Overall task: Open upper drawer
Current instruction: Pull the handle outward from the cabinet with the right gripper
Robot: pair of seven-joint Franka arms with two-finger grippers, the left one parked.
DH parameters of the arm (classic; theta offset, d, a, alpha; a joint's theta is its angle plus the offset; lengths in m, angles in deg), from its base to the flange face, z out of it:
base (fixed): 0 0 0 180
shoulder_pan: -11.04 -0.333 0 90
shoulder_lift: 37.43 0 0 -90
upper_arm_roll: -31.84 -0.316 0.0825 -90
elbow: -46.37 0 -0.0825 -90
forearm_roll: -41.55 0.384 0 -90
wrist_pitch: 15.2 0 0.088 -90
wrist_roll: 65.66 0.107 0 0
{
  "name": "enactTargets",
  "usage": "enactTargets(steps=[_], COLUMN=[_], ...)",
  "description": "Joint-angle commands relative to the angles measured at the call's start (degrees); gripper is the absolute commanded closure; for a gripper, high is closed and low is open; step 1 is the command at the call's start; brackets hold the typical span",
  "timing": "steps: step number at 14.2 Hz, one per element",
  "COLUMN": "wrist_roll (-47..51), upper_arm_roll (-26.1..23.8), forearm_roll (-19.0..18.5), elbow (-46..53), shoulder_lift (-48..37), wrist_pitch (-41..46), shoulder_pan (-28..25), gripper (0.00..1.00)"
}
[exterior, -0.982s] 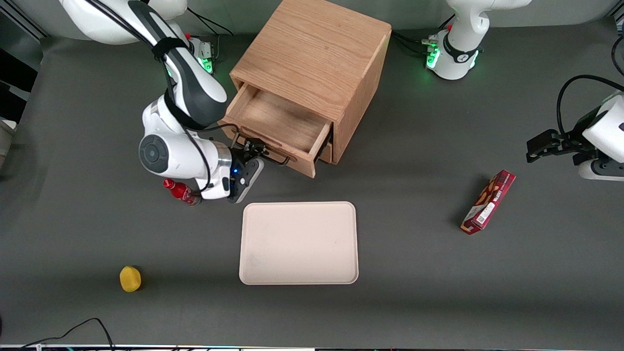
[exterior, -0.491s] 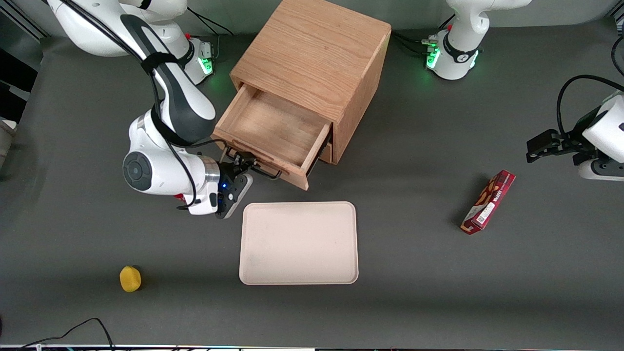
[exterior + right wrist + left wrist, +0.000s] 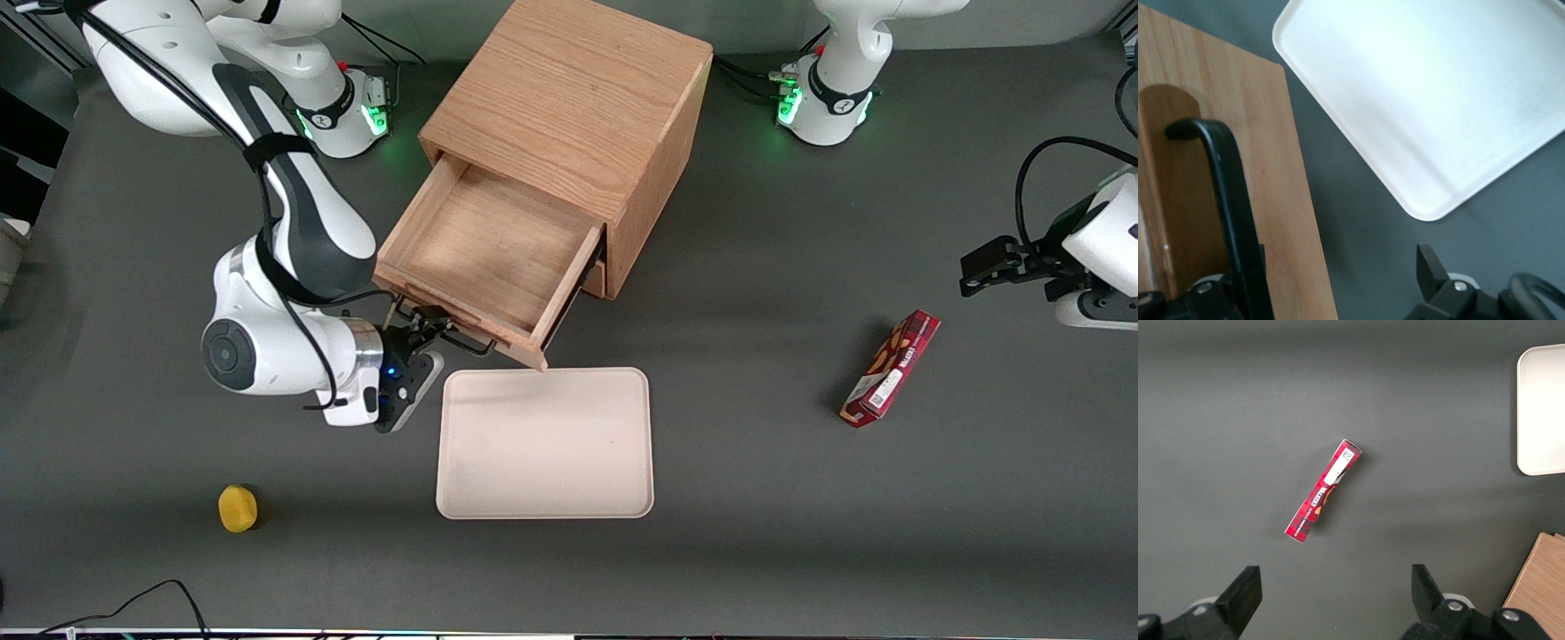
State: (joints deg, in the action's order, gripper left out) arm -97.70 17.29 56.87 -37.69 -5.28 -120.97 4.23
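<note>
Hooking the thin black bar handle [image 3: 444, 331], the right arm's gripper [image 3: 425, 327] is open at the light oak shallow upper drawer [image 3: 484, 249], which projects well out of the oak cabinet [image 3: 578, 98], its front corner near the cream rectangular plastic tray [image 3: 545, 443]. Judged step: end of the pull. Next move likely calls for unhooking from the handle and backing off clear of the tray.

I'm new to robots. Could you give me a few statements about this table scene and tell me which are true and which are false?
1. The upper drawer is pulled out. True.
2. The drawer holds a yellow object. False: it looks empty; the yellow object lies on the table.
3. The pincer is at the drawer's black handle. True.
4. The red box lies on the tray. False: it lies on the table, toward the parked arm's end.
</note>
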Motion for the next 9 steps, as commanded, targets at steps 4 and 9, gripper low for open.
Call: enactTargets(steps=[4,9], wrist_roll=[-1.9,0.2], upper_arm_roll=[1.8,1.4], forearm_roll=[-2.7,-2.1], elbow=[4.9,9.1], shoulder_lift=[2.2,-0.5], wrist_pitch=[3.2,9.9], shoulder_pan=[-0.3,-0.9], gripper=[0.0,0.0])
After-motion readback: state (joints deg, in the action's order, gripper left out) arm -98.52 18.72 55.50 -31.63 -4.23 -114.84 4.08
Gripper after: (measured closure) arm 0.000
